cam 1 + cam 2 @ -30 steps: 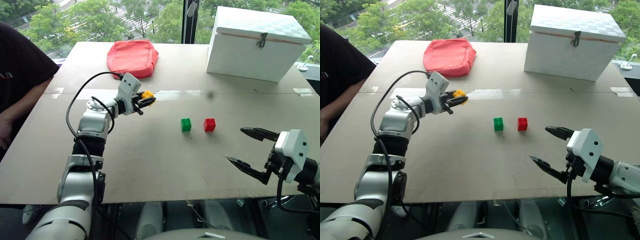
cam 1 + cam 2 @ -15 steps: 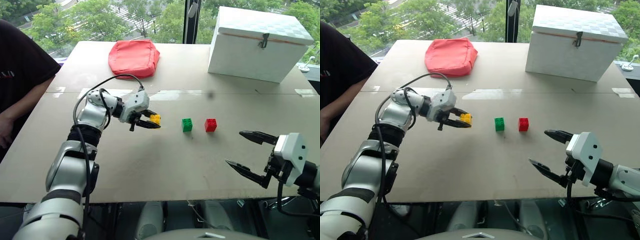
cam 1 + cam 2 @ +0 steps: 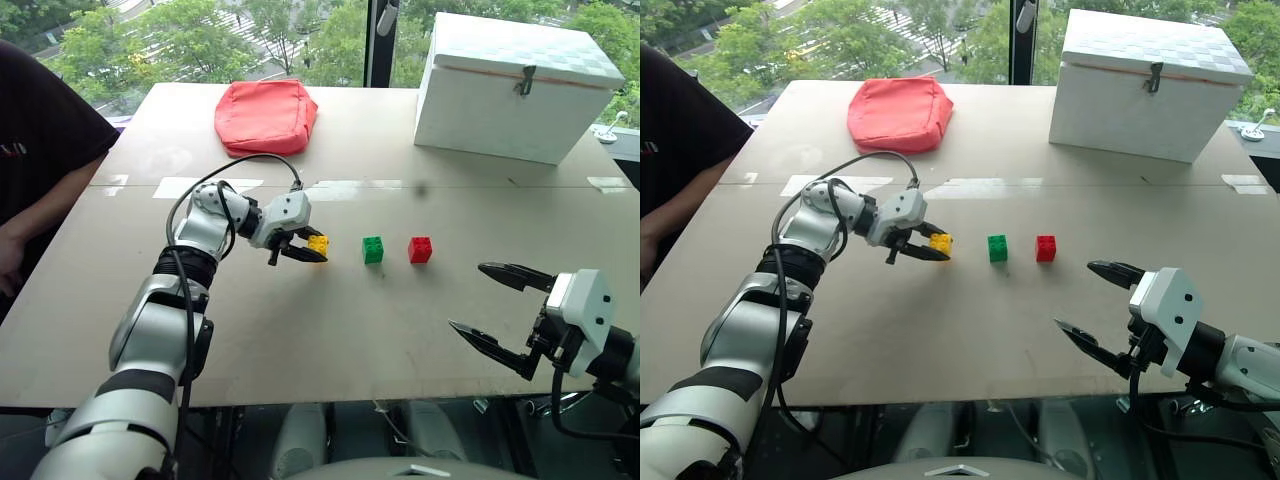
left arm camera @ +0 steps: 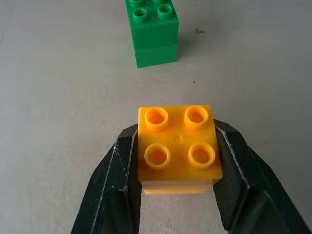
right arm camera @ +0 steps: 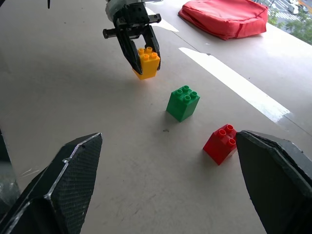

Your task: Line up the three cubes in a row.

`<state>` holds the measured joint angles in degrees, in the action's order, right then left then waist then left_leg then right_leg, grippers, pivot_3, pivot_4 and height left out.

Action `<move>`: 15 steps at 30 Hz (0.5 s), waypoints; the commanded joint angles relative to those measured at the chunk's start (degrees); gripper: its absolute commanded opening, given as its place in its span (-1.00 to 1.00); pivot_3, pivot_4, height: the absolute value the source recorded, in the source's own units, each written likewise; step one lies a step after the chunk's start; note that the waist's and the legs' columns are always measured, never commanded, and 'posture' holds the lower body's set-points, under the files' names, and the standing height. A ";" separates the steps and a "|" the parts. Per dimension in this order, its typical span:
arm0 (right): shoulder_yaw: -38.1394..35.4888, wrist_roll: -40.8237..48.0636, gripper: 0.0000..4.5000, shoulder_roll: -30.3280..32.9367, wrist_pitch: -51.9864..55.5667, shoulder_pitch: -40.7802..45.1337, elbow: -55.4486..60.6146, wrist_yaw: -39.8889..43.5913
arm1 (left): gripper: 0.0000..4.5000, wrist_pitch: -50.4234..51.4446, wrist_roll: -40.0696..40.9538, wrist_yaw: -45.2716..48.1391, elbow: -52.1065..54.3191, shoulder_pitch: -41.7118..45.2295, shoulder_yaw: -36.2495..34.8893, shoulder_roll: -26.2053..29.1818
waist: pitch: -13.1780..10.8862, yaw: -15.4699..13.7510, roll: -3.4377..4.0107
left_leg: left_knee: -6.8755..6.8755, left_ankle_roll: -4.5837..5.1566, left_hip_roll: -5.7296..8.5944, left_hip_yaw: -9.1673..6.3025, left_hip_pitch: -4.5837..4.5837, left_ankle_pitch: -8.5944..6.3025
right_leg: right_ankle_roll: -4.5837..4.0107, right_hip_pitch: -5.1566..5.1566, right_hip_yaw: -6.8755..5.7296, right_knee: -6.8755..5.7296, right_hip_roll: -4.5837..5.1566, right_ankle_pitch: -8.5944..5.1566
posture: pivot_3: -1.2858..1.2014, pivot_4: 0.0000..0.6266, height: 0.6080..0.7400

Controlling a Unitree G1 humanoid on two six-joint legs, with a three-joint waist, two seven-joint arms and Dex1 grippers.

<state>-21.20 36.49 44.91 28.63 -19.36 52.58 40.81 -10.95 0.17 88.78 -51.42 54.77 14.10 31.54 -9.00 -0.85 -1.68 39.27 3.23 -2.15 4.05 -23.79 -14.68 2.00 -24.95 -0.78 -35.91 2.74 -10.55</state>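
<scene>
Cubes, three small studded plastic bricks: the yellow studded plastic brick is pinched between the two black fingers of the left tool, studs up. It hangs at or just above the tan counter; contact with the surface cannot be told. Green studded plastic brick sits just beyond it toward the robot's right. Red studded plastic brick sits a similar gap further right. Green and red already form a line across the counter.

Right tool hangs spread wide and empty near the front edge, well apart from the bricks.

Step in hand, by my reading: set the yellow brick down as the left end of the row.

Notes for doing it well:
- Left wrist view shows green straight ahead of yellow but offset a little; nudge until the two faces square up.
- Match the green-to-red gap, so spacing reads even.
- Keep the brick level, base flat on the counter before letting go.
- Part the fingers slowly and draw back along their own line, away from green, so nothing gets dragged or tipped.

Risk: a tilted release may rock the brick out of line.
</scene>
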 commanded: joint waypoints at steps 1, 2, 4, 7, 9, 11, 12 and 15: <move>-0.80 0.58 1.00 -0.08 -0.47 -0.11 1.53 -0.23 | -0.41 -1.18 0.16 -0.61 -0.52 1.09 -1.11 -0.17 | 0.00 0.00 0.00 | 0.00 0.00 0.00 0.00 0.00 0.00 | 0.00 0.00 0.00 0.00 0.00 0.00 | 0.03 -0.52 1.00; -0.82 0.63 1.00 -0.05 -0.46 -0.07 1.47 -0.20 | -0.41 -1.25 0.10 -0.80 -0.83 1.17 -1.15 -0.30 | 0.00 0.00 0.00 | 0.00 0.00 0.00 0.00 0.00 0.00 | 0.00 0.00 0.00 0.00 0.00 0.00 | 0.03 -0.52 1.00; -0.94 0.71 1.00 0.05 -0.42 -0.06 1.39 -0.08 | -0.41 -1.66 -0.13 -1.19 -1.61 1.33 -1.11 -0.61 | 0.00 0.00 0.00 | 0.00 0.00 0.00 0.00 0.00 0.00 | 0.00 0.00 0.00 0.00 0.00 0.00 | 0.03 -0.52 1.00; -1.36 0.90 1.00 0.19 -0.27 -0.30 1.56 0.00 | -0.41 -2.19 -0.34 -1.55 -2.42 1.40 -1.12 -1.02 | 0.00 0.00 0.00 | 0.00 0.00 0.01 0.00 0.00 0.00 | 0.01 0.00 0.00 0.00 0.00 0.00 | 0.03 -0.52 1.00; -1.85 1.12 1.00 0.29 -0.15 -0.62 1.76 0.05 | -0.41 -2.63 -0.49 -1.82 -2.96 1.46 -1.14 -1.36 | 0.00 -0.01 0.00 | 0.00 0.00 0.00 0.00 0.00 0.00 | 0.00 0.00 0.00 0.00 0.00 0.00 | 0.03 -0.52 1.00; -2.24 1.32 1.00 0.38 -0.07 -1.00 2.03 0.02 | -0.19 -2.98 -0.61 -2.04 -3.54 1.60 -1.20 -1.63 | 0.00 -0.01 0.00 | 0.00 0.00 0.00 -0.01 0.00 0.00 | -0.01 0.00 0.00 0.00 0.00 0.01 | 0.03 -0.52 1.00; -2.41 1.43 1.00 0.41 -0.04 -1.15 2.16 -0.02 | 0.05 -3.00 -0.63 -2.24 -3.75 1.67 -1.28 -1.72 | 0.00 -0.01 0.00 | 0.00 0.00 0.00 -0.01 0.00 0.00 | -0.01 0.00 -0.01 0.00 0.00 0.01 | 0.03 -0.52 1.00; -2.87 1.68 1.00 0.48 0.05 -1.58 2.43 -0.12 | 0.59 -2.40 -0.20 -2.31 -3.81 1.92 -1.82 -1.64 | 0.00 -0.01 0.00 | 0.00 0.00 0.00 0.00 0.00 0.00 | 0.00 0.00 0.00 0.00 0.00 0.01 | 0.03 -0.52 1.00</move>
<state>-22.01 37.38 44.96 28.76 -20.91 53.18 40.87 -13.11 -0.60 86.74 -55.41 54.91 13.83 29.65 -9.00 -0.86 -1.68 39.27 3.23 -2.15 4.04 -23.79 -14.68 2.00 -24.95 -0.78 -35.91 2.74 -10.55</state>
